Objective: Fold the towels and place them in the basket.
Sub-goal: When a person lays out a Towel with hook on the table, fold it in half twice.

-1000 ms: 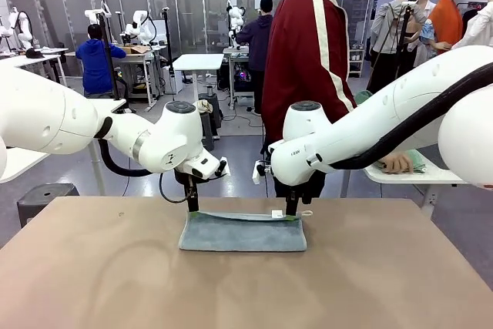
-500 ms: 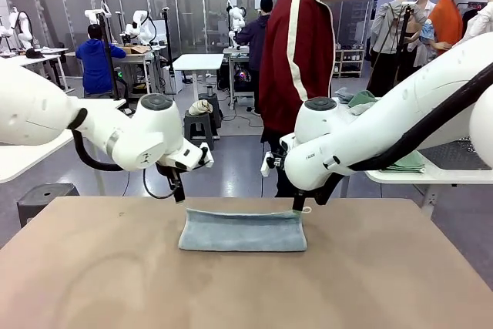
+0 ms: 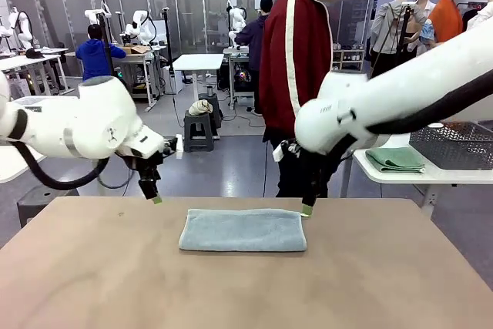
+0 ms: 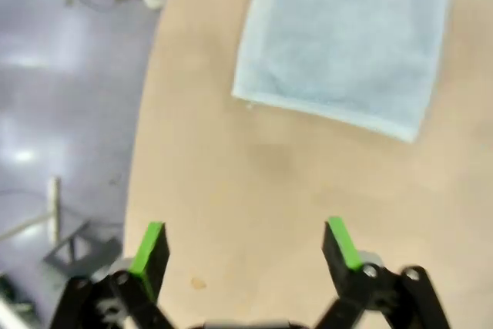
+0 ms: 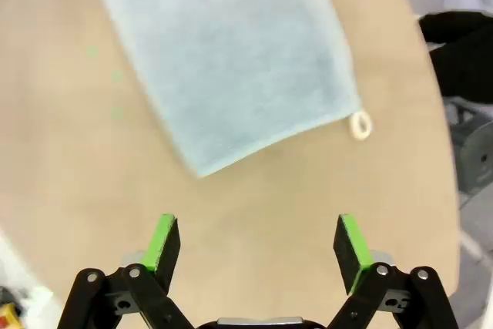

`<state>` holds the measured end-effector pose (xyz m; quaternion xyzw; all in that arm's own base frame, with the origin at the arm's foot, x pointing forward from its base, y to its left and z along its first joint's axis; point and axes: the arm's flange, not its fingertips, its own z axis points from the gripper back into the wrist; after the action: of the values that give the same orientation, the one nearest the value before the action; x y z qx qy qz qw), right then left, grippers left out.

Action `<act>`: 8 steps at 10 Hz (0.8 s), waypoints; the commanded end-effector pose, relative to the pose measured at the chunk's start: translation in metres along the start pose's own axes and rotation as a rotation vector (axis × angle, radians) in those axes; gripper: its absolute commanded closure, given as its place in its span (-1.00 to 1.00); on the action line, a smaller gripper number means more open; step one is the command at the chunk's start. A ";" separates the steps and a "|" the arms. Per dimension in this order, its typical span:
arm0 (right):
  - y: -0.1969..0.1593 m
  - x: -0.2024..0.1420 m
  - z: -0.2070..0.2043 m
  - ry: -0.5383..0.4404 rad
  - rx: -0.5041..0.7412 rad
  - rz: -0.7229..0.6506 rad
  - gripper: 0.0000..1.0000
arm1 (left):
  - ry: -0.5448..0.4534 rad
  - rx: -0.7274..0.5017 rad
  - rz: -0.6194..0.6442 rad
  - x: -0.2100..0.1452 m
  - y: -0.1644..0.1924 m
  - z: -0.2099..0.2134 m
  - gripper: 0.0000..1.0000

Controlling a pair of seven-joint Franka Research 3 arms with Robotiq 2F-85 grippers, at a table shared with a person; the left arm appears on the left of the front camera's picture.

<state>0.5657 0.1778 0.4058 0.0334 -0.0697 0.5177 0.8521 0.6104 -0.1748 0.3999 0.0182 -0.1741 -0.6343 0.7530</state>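
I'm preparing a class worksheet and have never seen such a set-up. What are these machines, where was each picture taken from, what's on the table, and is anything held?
Two white robot arms share a table with a person at its far side. The wide picture comes from a fixed camera between the arms. The other two come from cameras on each wrist, looking down past that arm's green-tipped claw. One folded light blue towel lies on the table. The left claw and right claw hang near its far corners, apart from it, both open and empty. A green towel and dark mesh basket sit on a side table.
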 end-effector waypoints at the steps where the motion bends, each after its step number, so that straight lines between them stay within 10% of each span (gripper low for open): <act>1: 0.004 -0.028 0.032 -0.049 0.139 -0.273 -1.00 | -0.082 -0.078 -0.114 -0.034 -0.003 0.022 -1.00; 5: 0.032 -0.044 0.035 -0.069 0.306 -0.795 -1.00 | -0.481 -0.031 -0.162 -0.066 0.001 0.001 -1.00; 7: 0.036 -0.041 0.039 -0.154 0.238 -0.587 -1.00 | -0.637 -0.057 -0.068 -0.077 -0.001 -0.012 -1.00; 8: 0.022 -0.049 0.035 -0.035 0.330 -0.752 -1.00 | -0.685 -0.129 -0.082 -0.077 0.000 -0.014 -1.00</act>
<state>0.5184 0.1509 0.4369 0.1974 -0.0087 0.1877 0.9622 0.6104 -0.1133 0.3741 -0.1901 -0.3825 -0.6406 0.6382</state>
